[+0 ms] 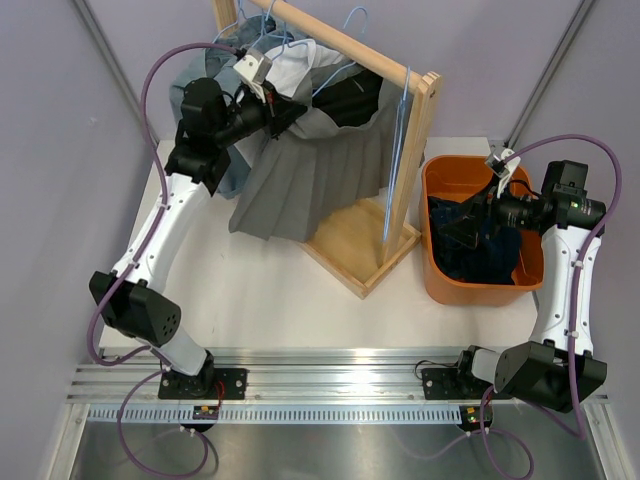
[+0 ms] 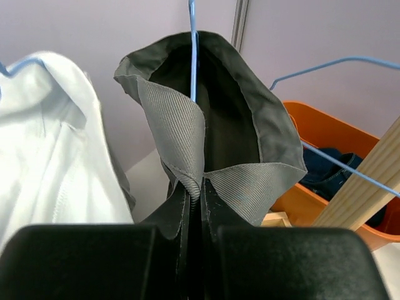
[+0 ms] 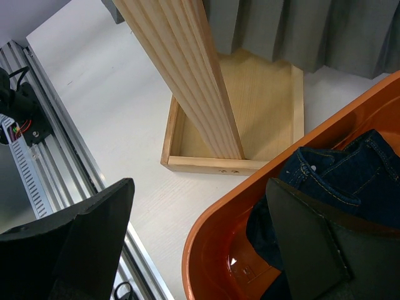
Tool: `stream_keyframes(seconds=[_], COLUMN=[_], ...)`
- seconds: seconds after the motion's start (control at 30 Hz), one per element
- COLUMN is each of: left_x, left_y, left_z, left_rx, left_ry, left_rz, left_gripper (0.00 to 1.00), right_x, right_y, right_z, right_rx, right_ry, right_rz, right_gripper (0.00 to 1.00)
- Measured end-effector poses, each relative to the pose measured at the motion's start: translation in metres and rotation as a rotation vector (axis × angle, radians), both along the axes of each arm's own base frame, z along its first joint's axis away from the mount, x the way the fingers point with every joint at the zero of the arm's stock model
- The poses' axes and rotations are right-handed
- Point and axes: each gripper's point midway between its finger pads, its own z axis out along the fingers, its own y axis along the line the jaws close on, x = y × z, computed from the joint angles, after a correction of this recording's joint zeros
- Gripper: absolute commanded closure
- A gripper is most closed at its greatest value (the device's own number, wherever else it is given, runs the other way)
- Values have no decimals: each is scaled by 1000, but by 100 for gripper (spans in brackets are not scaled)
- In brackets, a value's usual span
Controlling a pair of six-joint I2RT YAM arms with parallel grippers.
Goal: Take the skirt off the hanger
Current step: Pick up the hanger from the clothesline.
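Observation:
A grey pleated skirt hangs on the wooden rack, its hem draped over the rack's base. In the left wrist view its waistband gapes open around a blue wire hanger that runs down inside it. My left gripper is shut on a fold of that waistband, up beside the rail. My right gripper hovers open over the orange bin, holding nothing; one finger is above the table and the other is above the jeans.
The wooden rack's post and base tray stand mid-table. A white garment hangs left of the skirt. An empty blue hanger dangles by the post. An orange bin holds dark jeans.

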Motion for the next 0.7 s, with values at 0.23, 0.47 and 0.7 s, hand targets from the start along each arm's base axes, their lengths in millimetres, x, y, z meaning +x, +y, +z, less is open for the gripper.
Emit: stream_keyframes(seconds=[0.23, 0.47, 0.7], left_x=[4, -12, -60], left_y=[-1, 5, 25], left_z=[-23, -60, -76], left_rx=[17, 63, 123], left_ry=[54, 141, 172], left_rz=[1, 4, 17], left_gripper=[100, 100, 100], right_x=[0, -15, -42], right_y=[0, 10, 26], right_z=[0, 20, 61], right_rx=[0, 12, 3], right_ry=[0, -87, -259], right_rz=[0, 40, 117], right_gripper=[6, 6, 5])
